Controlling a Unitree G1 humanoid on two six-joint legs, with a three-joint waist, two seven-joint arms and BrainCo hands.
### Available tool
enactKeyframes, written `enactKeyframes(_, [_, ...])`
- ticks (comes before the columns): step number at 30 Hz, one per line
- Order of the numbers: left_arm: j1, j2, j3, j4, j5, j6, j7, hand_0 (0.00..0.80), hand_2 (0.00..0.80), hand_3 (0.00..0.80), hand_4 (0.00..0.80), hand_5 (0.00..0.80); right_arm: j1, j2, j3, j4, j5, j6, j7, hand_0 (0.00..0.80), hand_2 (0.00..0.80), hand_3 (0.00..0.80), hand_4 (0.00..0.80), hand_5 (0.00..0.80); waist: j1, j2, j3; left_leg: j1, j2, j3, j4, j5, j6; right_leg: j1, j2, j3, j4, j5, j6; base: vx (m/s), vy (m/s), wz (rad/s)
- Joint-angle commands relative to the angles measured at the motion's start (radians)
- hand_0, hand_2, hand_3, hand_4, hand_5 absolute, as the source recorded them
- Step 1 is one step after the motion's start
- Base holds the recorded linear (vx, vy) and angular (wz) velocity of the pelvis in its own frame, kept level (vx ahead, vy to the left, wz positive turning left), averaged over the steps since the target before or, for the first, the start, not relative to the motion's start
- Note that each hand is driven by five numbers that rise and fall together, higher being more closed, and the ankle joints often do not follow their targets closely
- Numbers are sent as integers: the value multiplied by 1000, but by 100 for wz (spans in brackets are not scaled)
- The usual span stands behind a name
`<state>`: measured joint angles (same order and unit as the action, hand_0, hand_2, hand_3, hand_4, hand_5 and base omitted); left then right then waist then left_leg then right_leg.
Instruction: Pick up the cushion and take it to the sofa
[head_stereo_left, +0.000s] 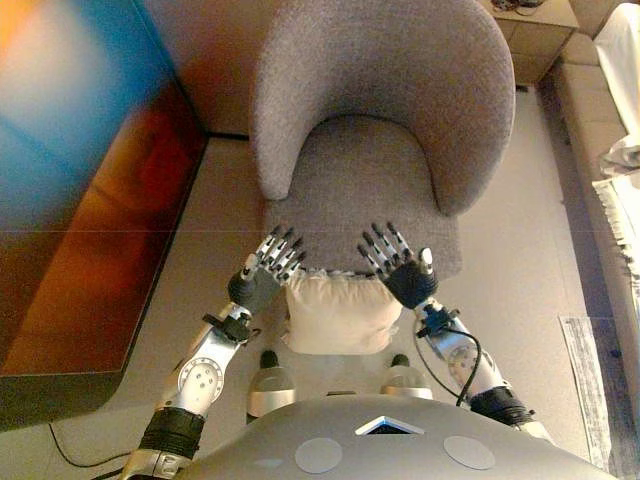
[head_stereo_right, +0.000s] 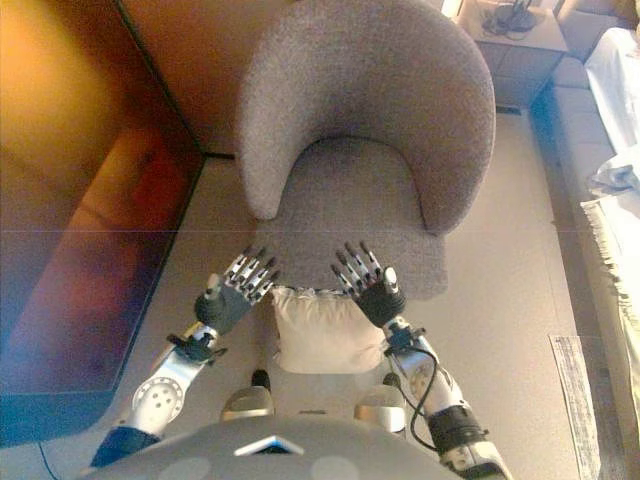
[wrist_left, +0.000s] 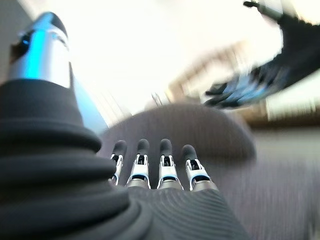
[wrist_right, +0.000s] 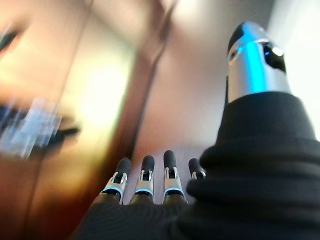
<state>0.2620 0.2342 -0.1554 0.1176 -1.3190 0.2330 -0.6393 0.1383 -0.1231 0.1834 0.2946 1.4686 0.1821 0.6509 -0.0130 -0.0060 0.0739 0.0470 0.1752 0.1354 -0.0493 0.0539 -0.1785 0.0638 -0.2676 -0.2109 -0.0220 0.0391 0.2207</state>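
Left eye view: a cream cushion (head_stereo_left: 340, 312) lies on the floor (head_stereo_left: 520, 300) in the lower middle of the frame, just in front of the grey armchair (head_stereo_left: 385, 100) that fills the upper middle. The left robot hand (head_stereo_left: 262, 272) hangs at the cushion's upper left corner and the right robot hand (head_stereo_left: 398, 265) at its upper right corner — both released, fingers straight and spread, grasping nothing; whether they touch the cushion cannot be told. A dark glossy cabinet (head_stereo_left: 80, 200) takes up the left side, a small side table (head_stereo_left: 535, 30) sits at the upper right, and part of a sofa (head_stereo_left: 615, 150) runs down the right edge. Right eye view: the same layout, the cushion between the two hands below the armchair's seat. Left wrist view: the left hand's fingers (wrist_left: 164, 165) point straight toward the blurred grey armchair — the right hand shows at upper right, also spread. Right wrist view: straight fingers (wrist_right: 145, 175) before a blurred brown surface.
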Motion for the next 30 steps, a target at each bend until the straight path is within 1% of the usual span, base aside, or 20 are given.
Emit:
enactKeyframes(1, [-59, -25, 28, -13, -88, 2, -4, 0, 0, 0, 0, 0, -62, 37, -63, -66, 20, 47, -7, 0, 0, 0, 0, 0, -3, 7, -1, -10, 56, 90, 51, -31, 40, -74, -30, -45, 29, 55, 19, 0, 0, 0])
enactKeyframes(5, [-29, -30, 53, -1, -59, 12, -49, 0, 0, 0, 0, 0, -11, 23, -48, -72, -41, 55, 48, 0, 0, 0, 0, 0, -2, 7, -11, -14, 52, 87, 47, -30, 41, -76, -20, -37, 23, 54, 15, 0, 3, -5])
enactKeyframes(9, [-22, -25, 57, -5, -52, 10, -52, 0, 0, 0, 0, 0, -5, 12, -43, -67, -54, 63, 43, 0, 0, 0, 0, 0, -2, 4, -13, -9, 50, 87, 42, -29, 41, -72, -14, -34, 17, 53, 13, 0, 1, -1])
enactKeyframes(16, [-14, -12, 50, -14, -39, 7, -32, 0, 0, 0, 0, 0, 5, -3, -24, -65, -59, 49, 26, 0, 0, 0, 0, 0, 4, 1, -18, -5, 46, 88, 37, -26, 40, -64, -10, -41, 10, 53, 11, 14, -2, -2])
enactKeyframes(18, [-13, -12, 54, -11, -27, -7, -23, 0, 0, 0, 0, 0, 8, -5, -22, -64, -73, 46, 28, 0, 0, 0, 0, 0, 3, 0, -15, -10, 45, 88, 40, -26, 40, -68, -10, -38, 10, 54, 11, 0, 0, 0])
enactKeyframes(19, [-12, -5, 56, -4, 17, -49, 7, 0, 0, 0, 0, 0, 8, -8, -22, -63, -88, 37, 24, 0, 0, 0, 0, 0, 3, 0, -14, -12, 45, 88, 42, -26, 40, -70, -9, -36, 9, 55, 11, 0, 0, 0])
enactKeyframes(21, [-11, 23, 56, 8, 203, -212, 117, 0, 0, 0, 0, 0, 7, -22, -12, -65, -144, -17, -15, 0, 0, 0, 0, 0, 5, -1, -10, -14, 45, 85, 47, -28, 39, -69, -9, -34, 8, 54, 12, 0, 0, 0])
enactKeyframes(22, [-15, 52, 58, 8, 347, -299, 220, 0, 0, 0, 0, 0, 10, -38, -2, -69, -232, -90, -94, 0, 0, 0, 0, 0, 7, -3, -7, -15, 45, 80, 57, -32, 38, -67, -8, -31, 10, 53, 11, 30, -1, 0])
enactKeyframes(24, [-24, 96, 69, 6, 538, -368, 335, 0, 0, 0, 0, 0, 7, -74, 5, -49, -406, -205, -234, 0, 0, 0, 0, 0, 9, -8, -2, -22, 45, 73, 83, -40, 36, -67, -10, -23, 12, 53, 9, 18, -4, 0])
enactKeyframes(25, [-29, 116, 75, 7, 609, -379, 393, 0, 0, 0, 0, 0, 1, -97, 5, -29, -506, -258, -290, 0, 0, 0, 0, 0, 8, -11, 4, -29, 47, 71, 107, -46, 34, -68, -11, -18, 14, 53, 7, 0, 0, 0])
enactKeyframes(27, [-33, 140, 89, 17, 677, -377, 473, 0, 0, 0, 0, 0, 3, -133, 8, -3, -647, -322, -356, 0, 0, 0, 0, 0, 6, -16, 16, -45, 53, 68, 150, -57, 32, -74, -13, -8, 22, 53, 3, 0, 0, 0])
enactKeyframes(28, [-36, 145, 96, 27, 700, -367, 519, 0, 0, 0, 0, 0, 7, -148, 10, 3, -698, -334, -382, 0, 0, 0, 0, 0, 5, -18, 22, -52, 55, 67, 164, -61, 31, -76, -14, -3, 25, 54, 2, 0, 0, 0])
enactKeyframes(29, [-41, 148, 98, 39, 712, -366, 536, 0, 0, 0, 0, 0, 7, -157, 11, 12, -715, -338, -391, 0, 0, 0, 0, 0, 4, -19, 26, -56, 57, 66, 173, -63, 32, -77, -16, 0, 29, 54, 1, 0, 0, 0])
enactKeyframes(30, [-49, 154, 99, 71, 739, -367, 555, 0, 0, 0, 0, 0, 5, -167, 11, 33, -749, -342, -422, 0, 0, 0, 0, 0, 3, -21, 31, -60, 58, 65, 179, -64, 32, -80, -19, 2, 35, 54, 2, 34, 36, 1])
